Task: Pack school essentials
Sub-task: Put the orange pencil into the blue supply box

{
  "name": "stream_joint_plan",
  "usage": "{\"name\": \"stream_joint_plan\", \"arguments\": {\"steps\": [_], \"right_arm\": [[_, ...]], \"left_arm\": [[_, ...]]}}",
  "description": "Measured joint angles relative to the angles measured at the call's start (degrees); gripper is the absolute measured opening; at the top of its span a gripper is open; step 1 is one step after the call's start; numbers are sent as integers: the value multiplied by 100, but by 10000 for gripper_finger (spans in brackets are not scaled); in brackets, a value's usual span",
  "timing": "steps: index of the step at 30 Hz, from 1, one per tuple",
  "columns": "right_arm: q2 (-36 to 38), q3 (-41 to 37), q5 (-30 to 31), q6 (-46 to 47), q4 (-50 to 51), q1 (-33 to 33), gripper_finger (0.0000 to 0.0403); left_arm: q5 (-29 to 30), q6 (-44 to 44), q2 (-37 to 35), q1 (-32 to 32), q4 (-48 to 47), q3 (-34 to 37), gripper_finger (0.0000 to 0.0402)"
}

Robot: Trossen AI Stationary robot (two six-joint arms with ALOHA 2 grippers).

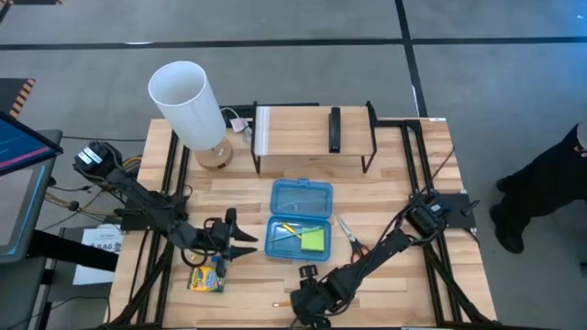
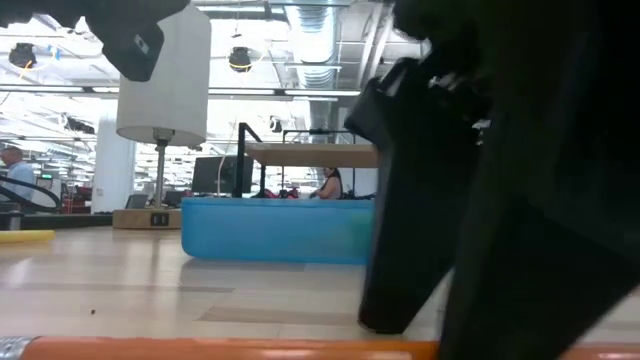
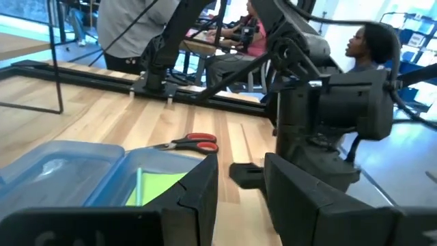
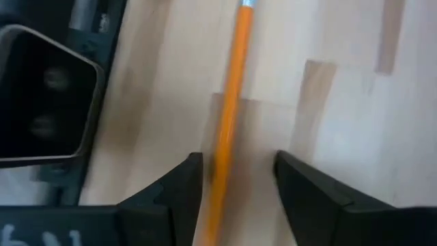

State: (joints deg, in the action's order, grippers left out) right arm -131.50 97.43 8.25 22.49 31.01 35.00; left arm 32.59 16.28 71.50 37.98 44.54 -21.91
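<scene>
Orange pencil (image 4: 231,102) flat on table, green sticky-note pad (image 1: 314,240) in case, scissors (image 1: 349,235) beside — closed.

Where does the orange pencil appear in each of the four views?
High view: the orange pencil lies at the table's front edge, under the right gripper.
Low view: an orange bar along the bottom edge.
Left wrist view: not in it.
Right wrist view: running lengthwise between the open jaws.
Shared landmark: the blue case.

High view looked straight down; low view sat level, close in front of the blue case (image 2: 275,230); both shared it, perhaps the orange pencil (image 4: 229,116) too.
</scene>
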Motion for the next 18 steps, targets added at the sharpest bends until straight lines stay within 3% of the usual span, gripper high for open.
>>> {"name": "stream_joint_plan", "arguments": {"steps": [7, 18], "right_arm": [[-15, -9, -67, -7, 198, -157, 171], [-39, -9, -226, -85, 476, -436, 17]], "left_arm": [[-41, -58, 3, 0, -14, -18, 108], [-41, -163, 3, -15, -55, -18, 108]]}}
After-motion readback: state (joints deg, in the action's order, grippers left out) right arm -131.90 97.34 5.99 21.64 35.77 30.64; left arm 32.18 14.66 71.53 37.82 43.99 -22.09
